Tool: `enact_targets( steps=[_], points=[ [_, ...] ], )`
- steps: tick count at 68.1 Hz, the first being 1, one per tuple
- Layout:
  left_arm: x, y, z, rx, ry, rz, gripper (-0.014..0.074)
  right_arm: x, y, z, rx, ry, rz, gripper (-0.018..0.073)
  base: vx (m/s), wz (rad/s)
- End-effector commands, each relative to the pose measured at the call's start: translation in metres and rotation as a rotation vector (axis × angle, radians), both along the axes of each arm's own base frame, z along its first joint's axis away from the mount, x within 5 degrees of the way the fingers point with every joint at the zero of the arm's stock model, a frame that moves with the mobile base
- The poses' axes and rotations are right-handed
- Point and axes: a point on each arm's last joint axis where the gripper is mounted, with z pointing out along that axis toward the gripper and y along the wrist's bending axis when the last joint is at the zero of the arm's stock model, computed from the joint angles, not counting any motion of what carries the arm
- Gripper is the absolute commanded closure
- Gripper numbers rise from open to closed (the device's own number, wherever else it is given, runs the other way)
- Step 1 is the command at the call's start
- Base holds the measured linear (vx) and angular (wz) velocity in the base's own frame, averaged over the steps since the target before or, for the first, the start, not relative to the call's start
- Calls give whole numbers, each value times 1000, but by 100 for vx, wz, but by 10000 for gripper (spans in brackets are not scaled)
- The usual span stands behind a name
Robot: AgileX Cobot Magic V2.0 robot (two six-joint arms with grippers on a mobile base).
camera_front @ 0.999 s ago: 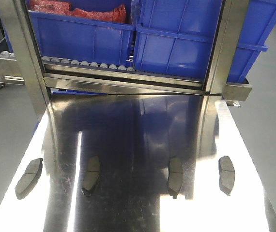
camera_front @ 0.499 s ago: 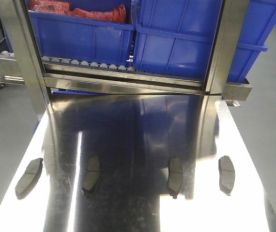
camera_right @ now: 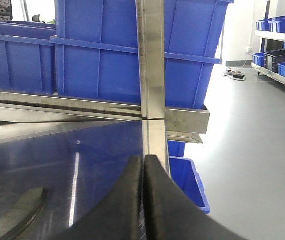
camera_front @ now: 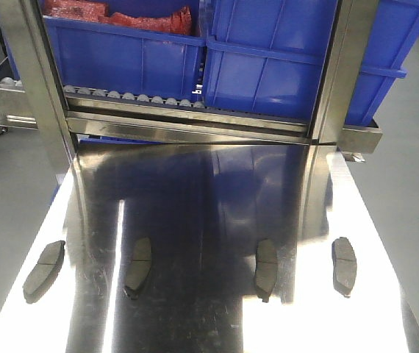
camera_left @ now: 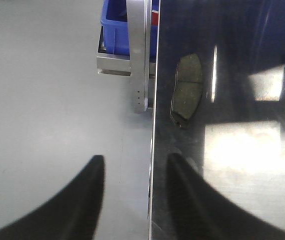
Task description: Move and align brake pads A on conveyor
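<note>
Several brake pads lie in a row across the near part of a shiny steel table (camera_front: 209, 198): the leftmost pad (camera_front: 44, 262), a second pad (camera_front: 139, 261), a third pad (camera_front: 266, 265) and the rightmost pad (camera_front: 344, 261). No conveyor belt shows in any view. Neither gripper appears in the front view. My left gripper (camera_left: 135, 167) is open and holds nothing; it straddles the table's left edge, with a brake pad (camera_left: 187, 90) ahead of its right finger. My right gripper (camera_right: 143, 162) is shut on nothing, above the table's right side, with a pad (camera_right: 17, 212) at lower left.
A steel roller rack (camera_front: 136, 98) at the table's far end carries blue bins (camera_front: 283, 59); one bin holds red bags (camera_front: 121, 15). Steel uprights (camera_front: 37, 88) (camera_front: 338, 73) flank the rack. Grey floor (camera_left: 42, 100) lies left of the table, and a blue bin (camera_right: 187, 185) stands on the floor at right.
</note>
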Motion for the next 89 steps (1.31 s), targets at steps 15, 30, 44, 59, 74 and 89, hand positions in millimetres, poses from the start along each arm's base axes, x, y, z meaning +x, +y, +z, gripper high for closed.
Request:
enact_targets(
  steps=[15,30,44,59,74,89],
  points=[
    [43,-8,25,-64,41,-81,51,0,1,3,-13,-72,8,571,0,0],
    [97,-16,20,-111,187,-146,58,0,1,3,-13,-72,8,571,0,0],
    [145,-28,1,-84,293,-223,58,0,1,3,-13,-72,8,571,0,0],
    [185,-37,-18,-96,365,-222,58,0,1,3,-13,-72,8,571,0,0],
    [213,-43,-39,-77,456,-238,58,0,1,3,-13,-72,8,571,0,0],
    [229,-48,-58,-74,512,-242,58,0,1,3,-13,-72,7,571,0,0]
  ],
)
